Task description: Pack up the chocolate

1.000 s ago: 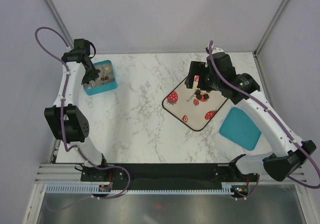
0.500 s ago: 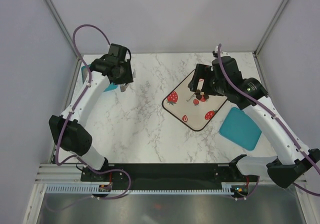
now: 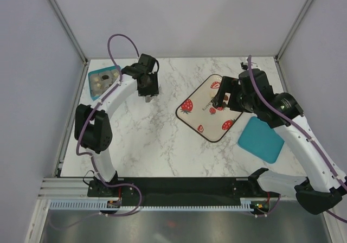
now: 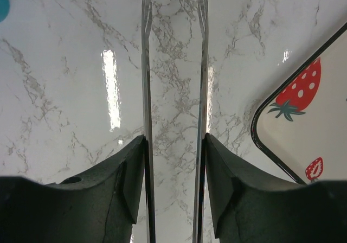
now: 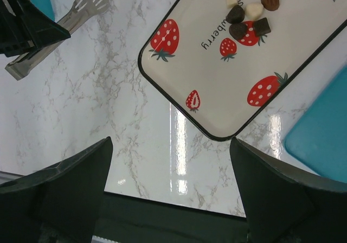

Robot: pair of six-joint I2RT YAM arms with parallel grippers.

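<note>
Six chocolates [image 5: 248,14] in one tight cluster on the tray [image 5: 217,118]: three dark, one mid-brown round, two pale. They sit well in from the black rim. More pieces lie in the teal box [image 3: 103,82], too small to count. Strawberry prints [image 5: 165,39] on the tray: six in the right wrist view, one partly under the cluster. One tray, one box, one teal lid [image 3: 261,140], one pair of tongs [image 5: 54,26].

Right gripper [image 5: 171,142]: jaws spread wide, holding nothing, hanging above the tray. Left gripper [image 4: 174,140]: clamped on the tongs, both metal arms against its fingers [image 4: 130,183], tong tips apart, over the marble table [image 3: 152,145] between box and tray.

Edges: tray lies cornerwise on the table's right half. One side runs just beside the lid, with a thin strip of marble between them. Box is in the far left corner, lid near the right edge. Widest open marble is the middle and the near side.
</note>
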